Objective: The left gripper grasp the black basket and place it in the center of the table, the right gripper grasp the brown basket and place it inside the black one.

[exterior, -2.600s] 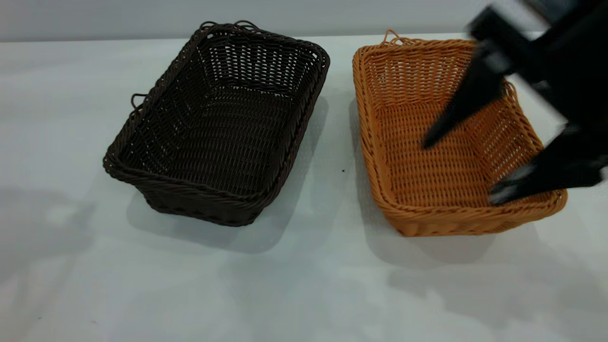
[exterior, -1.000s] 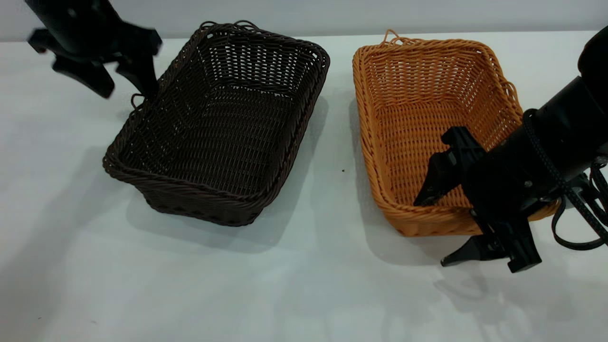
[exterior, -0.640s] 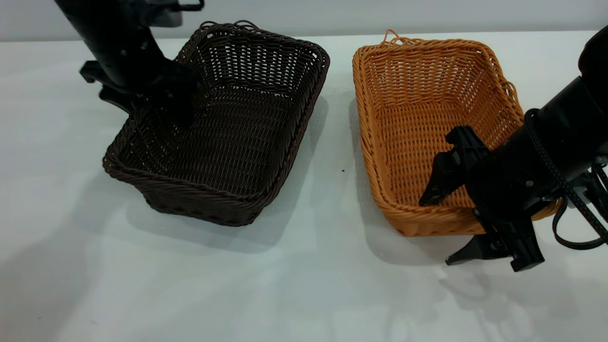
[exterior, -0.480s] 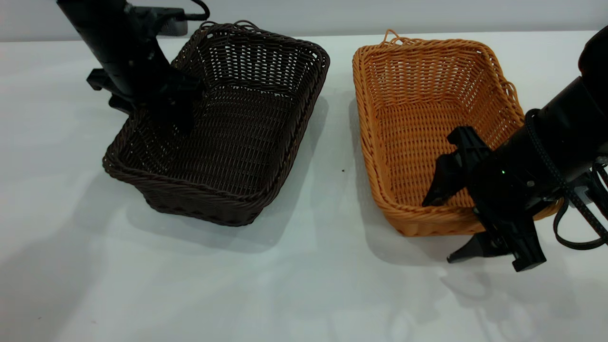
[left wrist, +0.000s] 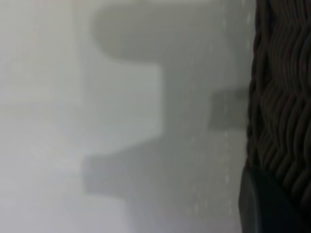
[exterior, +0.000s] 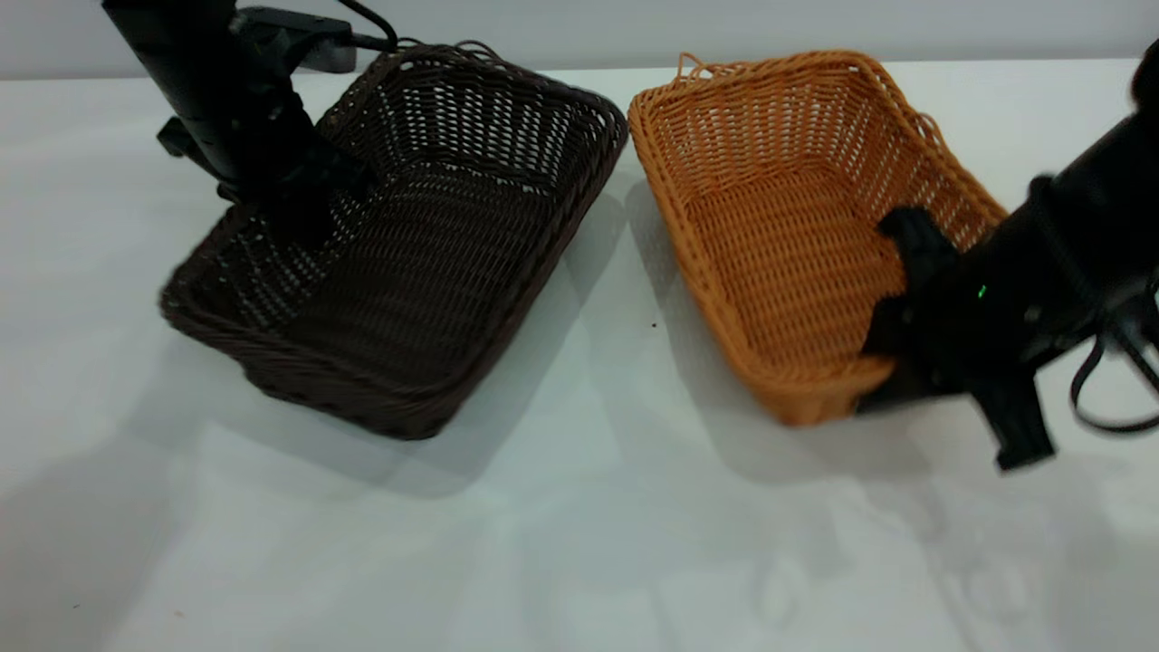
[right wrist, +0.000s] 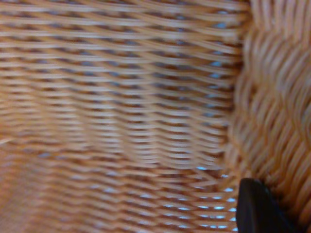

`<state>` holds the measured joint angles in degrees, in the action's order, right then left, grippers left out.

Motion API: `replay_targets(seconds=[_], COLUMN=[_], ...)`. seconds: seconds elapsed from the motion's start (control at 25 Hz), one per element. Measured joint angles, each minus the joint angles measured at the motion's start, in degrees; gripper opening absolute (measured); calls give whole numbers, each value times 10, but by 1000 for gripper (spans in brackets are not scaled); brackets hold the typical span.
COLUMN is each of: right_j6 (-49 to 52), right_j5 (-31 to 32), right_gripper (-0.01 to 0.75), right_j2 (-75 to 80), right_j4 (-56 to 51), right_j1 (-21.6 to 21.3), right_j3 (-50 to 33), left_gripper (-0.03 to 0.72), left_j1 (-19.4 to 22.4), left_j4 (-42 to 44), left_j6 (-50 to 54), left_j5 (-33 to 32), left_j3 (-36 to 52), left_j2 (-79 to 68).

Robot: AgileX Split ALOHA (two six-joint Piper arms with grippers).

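left gripper [exterior: 288,206] gripping black basket [exterior: 426,272], right gripper [exterior: 892,349] gripping brown basket [exterior: 779,244]

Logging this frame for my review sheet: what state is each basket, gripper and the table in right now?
black basket: upright, empty, left wall held, left side tipped up.
brown basket: upright, empty, near wall gripped, beside the black one, not inside it.
left gripper: shut on the black basket's left wall.
right gripper: shut on the brown basket's rim.
table: white, carrying both baskets.
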<state>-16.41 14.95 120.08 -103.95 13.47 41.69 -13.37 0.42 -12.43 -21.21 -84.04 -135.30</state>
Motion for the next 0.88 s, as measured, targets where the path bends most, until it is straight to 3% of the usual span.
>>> replay_targets(seconds=[0.2,0.4,0.64,0.88], right_j6=[-78,-35,24,27], right_j5=[44,199,363,419], right_gripper=[65,65,65,65], right_j2=[-41,-49,-49,-49], right_j4=[80,272,484,507], right_j1=[-98,-184,-207,-207], right_j3=[70,182,302,360], left_gripper=[85,85,85,85], left_j1=[-1,-22,-82,-133], left_j4=[45,47,49,63], left_j6=[-65,-212,-404,-478], left_j5=[13,55,112,153], left_j3=[0,0,0,-5], left_j2=[5,5,-1,-13])
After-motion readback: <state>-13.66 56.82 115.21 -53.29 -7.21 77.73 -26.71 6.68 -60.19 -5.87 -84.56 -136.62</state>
